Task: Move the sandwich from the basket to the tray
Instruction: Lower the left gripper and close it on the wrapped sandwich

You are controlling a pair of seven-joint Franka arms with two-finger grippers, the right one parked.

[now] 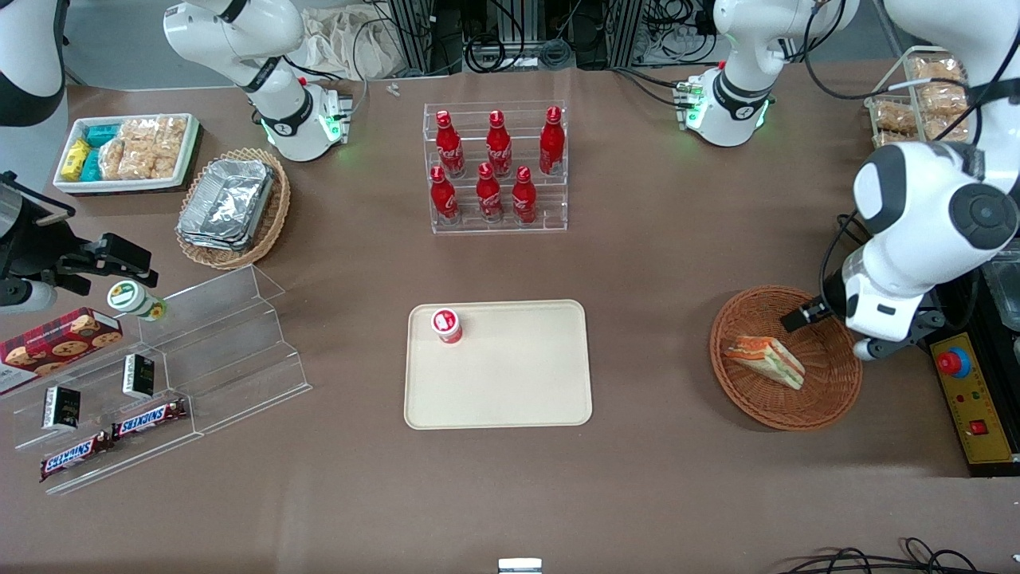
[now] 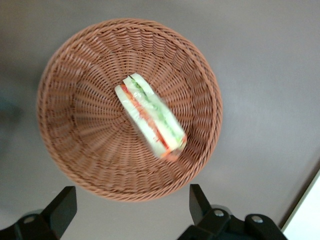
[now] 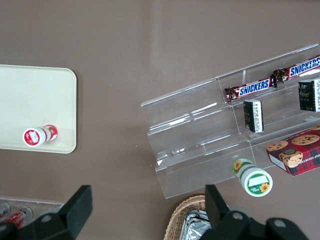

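The wrist view shows the gripper [image 2: 127,210] with fingers [image 2: 62,207] wide, empty, above the basket [image 2: 70,145] holding one sandwich [image 2: 150,117]; the front view adds one tray [image 1: 510,383].

Brown-covered table [image 1: 653,263], tangled cables [image 1: 510,40] above.

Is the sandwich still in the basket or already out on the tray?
In the basket. The sandwich lies on its woven floor; the tool hangs open above it, and the tray holds only a small red-capped bottle.

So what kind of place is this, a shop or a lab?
Likely a robotics lab set up like a snack counter: cola bottles on a clear rack, a sandwich in a basket, the open gripper above it, cables at the table's edge.
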